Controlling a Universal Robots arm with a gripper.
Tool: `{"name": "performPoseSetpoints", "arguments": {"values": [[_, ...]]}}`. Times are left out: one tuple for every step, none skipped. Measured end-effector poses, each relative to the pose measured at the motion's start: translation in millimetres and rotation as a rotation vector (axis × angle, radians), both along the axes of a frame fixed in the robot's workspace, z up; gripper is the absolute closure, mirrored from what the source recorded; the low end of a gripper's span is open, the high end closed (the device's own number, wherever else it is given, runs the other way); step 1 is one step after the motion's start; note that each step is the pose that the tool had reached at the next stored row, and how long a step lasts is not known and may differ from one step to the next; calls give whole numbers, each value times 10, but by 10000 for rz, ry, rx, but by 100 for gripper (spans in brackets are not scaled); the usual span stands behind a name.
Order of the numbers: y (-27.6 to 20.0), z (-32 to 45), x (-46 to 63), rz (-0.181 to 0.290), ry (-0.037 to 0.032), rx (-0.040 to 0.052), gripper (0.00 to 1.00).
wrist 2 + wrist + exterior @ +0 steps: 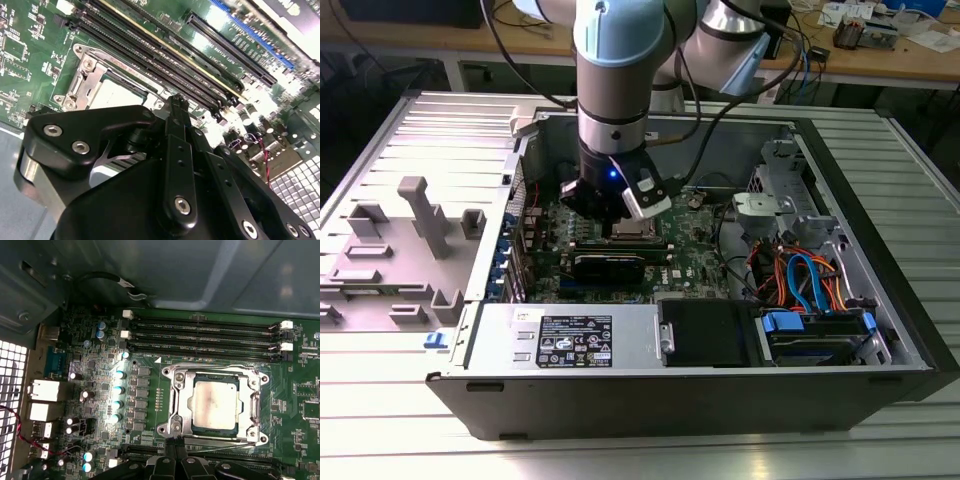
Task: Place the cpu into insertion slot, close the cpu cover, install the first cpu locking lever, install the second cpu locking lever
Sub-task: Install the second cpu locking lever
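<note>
First wrist view is showing the cpu (215,404) already sitting in the insertion slot (176,405), with the cpu cover (214,374) lying down around it, chip showing through its window. I am hovering my pincer (172,444) just beside the slot's edge, fingers pressed together and pinching nothing. Whether either locking lever is latched, I cannot tell.
</note>
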State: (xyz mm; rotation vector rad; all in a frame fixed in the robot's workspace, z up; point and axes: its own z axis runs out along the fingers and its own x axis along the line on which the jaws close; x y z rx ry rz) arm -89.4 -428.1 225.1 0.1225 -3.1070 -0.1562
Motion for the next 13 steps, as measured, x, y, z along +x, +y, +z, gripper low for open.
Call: {"name": "performPoseSetpoints", "arguments": {"values": [[0, -11, 0, 1, 0, 37, 89], [-3, -18, -1, 4, 1, 70, 89], [-8, -27, -3, 8, 1, 112, 89], [-12, -32, -5, 12, 1, 129, 89], [-16, -34, -6, 15, 0, 137, 89], [-25, -38, -6, 20, 1, 141, 89], [-34, -41, -7, 22, 1, 143, 89], [-42, -42, -7, 23, 1, 142, 89], [-48, -43, -7, 24, 0, 142, 89], [-55, -44, -7, 26, 1, 142, 89], [-59, -45, -8, 28, 1, 141, 89], [-62, -48, -9, 29, 1, 143, 89], [-63, -49, -9, 32, 0, 143, 89]]}}
